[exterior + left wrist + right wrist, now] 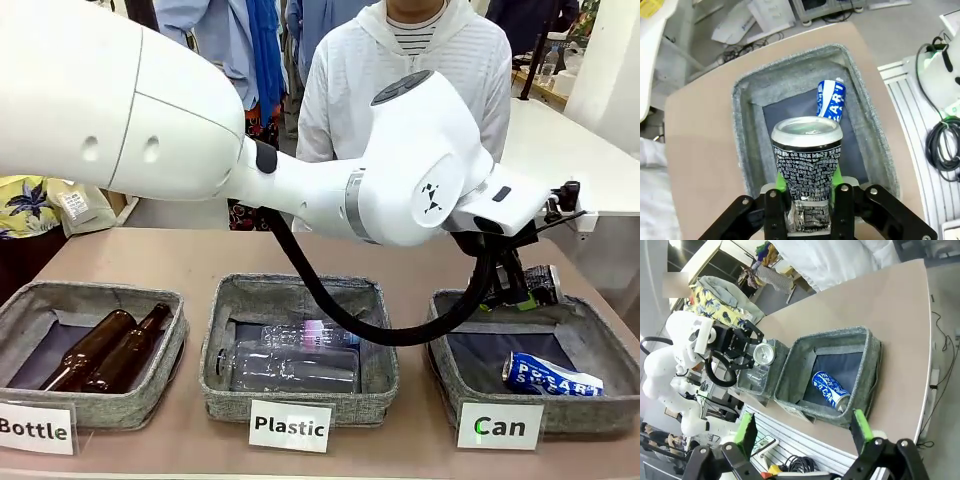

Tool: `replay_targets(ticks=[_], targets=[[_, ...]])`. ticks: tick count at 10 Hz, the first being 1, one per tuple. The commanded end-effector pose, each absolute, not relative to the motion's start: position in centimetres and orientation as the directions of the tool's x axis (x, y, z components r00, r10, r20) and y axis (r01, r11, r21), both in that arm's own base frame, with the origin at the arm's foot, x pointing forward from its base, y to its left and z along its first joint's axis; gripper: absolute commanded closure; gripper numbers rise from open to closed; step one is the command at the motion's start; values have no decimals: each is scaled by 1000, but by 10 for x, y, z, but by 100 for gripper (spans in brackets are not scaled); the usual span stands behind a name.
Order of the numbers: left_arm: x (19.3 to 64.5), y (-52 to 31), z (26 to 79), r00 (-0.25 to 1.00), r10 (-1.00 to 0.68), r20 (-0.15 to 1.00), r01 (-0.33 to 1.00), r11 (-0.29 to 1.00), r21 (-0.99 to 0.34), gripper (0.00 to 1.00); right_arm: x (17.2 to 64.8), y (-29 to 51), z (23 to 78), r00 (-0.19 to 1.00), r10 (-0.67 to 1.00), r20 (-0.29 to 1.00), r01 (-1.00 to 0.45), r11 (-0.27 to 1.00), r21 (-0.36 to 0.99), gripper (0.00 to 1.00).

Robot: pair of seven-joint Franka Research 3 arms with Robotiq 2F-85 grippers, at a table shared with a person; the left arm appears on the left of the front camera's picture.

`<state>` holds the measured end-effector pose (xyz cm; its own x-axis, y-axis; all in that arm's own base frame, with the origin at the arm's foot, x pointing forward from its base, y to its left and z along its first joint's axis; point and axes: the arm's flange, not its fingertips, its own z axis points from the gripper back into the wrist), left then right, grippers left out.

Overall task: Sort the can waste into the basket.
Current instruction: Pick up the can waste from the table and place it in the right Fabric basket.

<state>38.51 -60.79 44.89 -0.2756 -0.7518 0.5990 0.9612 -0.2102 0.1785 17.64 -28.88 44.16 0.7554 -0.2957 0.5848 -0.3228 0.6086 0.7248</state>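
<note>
The black-and-silver can (806,160) stands upright between my left gripper's (809,180) green pads, which press on its sides. It hangs over the grey "Can" basket (790,65). From the front, this can (541,284) pokes out beside the left gripper (508,285), above the basket's (600,335) back wall. The blue Pocari Sweat can (551,374) lies on its side on the basket floor, also seen in the left wrist view (831,100) and the right wrist view (830,389). My right gripper (803,429) stands open and holds nothing, off to the side of the basket (790,371).
A "Plastic" basket (230,300) with clear bottles sits mid-table and a "Bottle" basket (30,300) with two brown bottles at the left. A person in a white hoodie (360,70) stands at the far side. My left arm (300,190) spans the table.
</note>
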Motion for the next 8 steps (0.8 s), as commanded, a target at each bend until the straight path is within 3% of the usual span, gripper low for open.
replay_targets(ticks=[1,2,8], targets=[[384,-606,458,-274,-756,595,962,-216,168,7,177,-288,447,748,-309,588,-320,608,727,0],[383,-605,458,-275,-748,604,961,-222,163,0,177,-288,447,748,-309,588,-320,608,727,0],[382,-562,482,-265,-740,618,964,-207,165,0,176,-289,442,755,-296,585,-322,609,725,0]])
